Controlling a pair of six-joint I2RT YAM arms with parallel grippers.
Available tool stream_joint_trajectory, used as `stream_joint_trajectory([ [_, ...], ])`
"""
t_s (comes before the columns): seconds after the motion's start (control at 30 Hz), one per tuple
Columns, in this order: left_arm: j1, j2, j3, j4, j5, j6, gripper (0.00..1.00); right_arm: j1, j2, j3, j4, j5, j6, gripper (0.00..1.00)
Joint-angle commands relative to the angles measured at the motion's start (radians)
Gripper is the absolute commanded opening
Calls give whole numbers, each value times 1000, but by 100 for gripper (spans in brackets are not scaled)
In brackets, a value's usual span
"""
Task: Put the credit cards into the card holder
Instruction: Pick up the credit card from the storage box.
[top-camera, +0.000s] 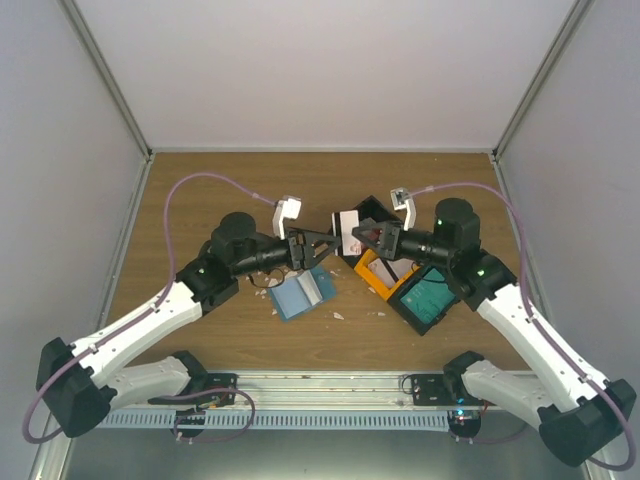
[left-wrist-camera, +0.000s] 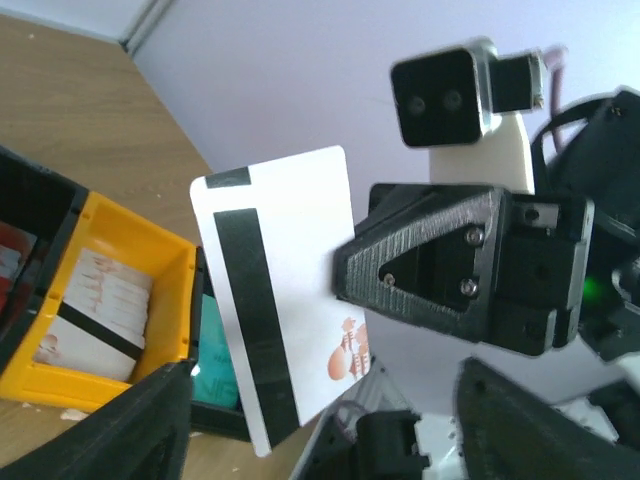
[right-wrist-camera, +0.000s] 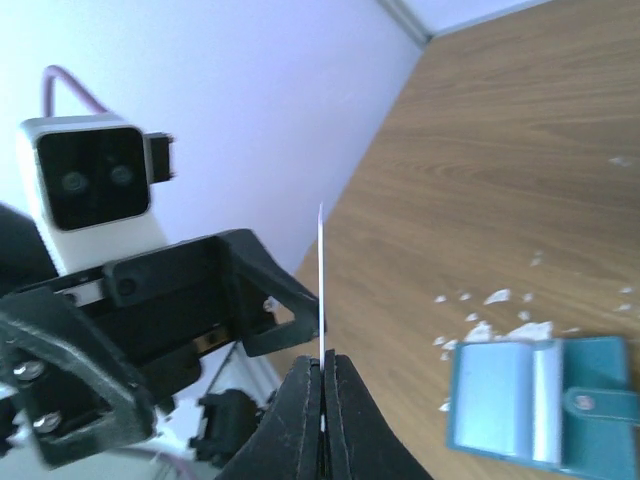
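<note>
**Card aloft, holder not yet filled**

Your right end effector (top-camera: 372, 238) is clamped on a white credit card (top-camera: 349, 222). The left end effector (top-camera: 318, 245) stands with jaws apart. The card holder (top-camera: 300, 293) lies open on the bench (top-camera: 200, 200). More credit cards (left-wrist-camera: 95, 310) wait in the orange tray (left-wrist-camera: 170, 250).

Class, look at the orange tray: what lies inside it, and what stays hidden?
Inside the orange tray lie whitish credit cards with red print, crossed by a black stripe. The top cards cover whatever lies beneath them, so their number cannot be told.
</note>
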Motion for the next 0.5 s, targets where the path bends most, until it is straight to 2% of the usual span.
stream_joint_trajectory([
  [0.0, -10, -42, -43, 19, 92, -63, 63, 6, -27, -70, 197, -207, 134, 0],
  [0.1, -14, -71, -70, 33, 98, -80, 45, 8, -43, -114, 265, -260, 177, 1],
  [0.23, -16, -105, -130, 64, 129, -95, 33, 9, -57, -146, 281, -315, 177, 0],
  [0.47, -17, -104, -173, 120, 157, -124, 23, 10, -79, -179, 292, -339, 178, 1],
])
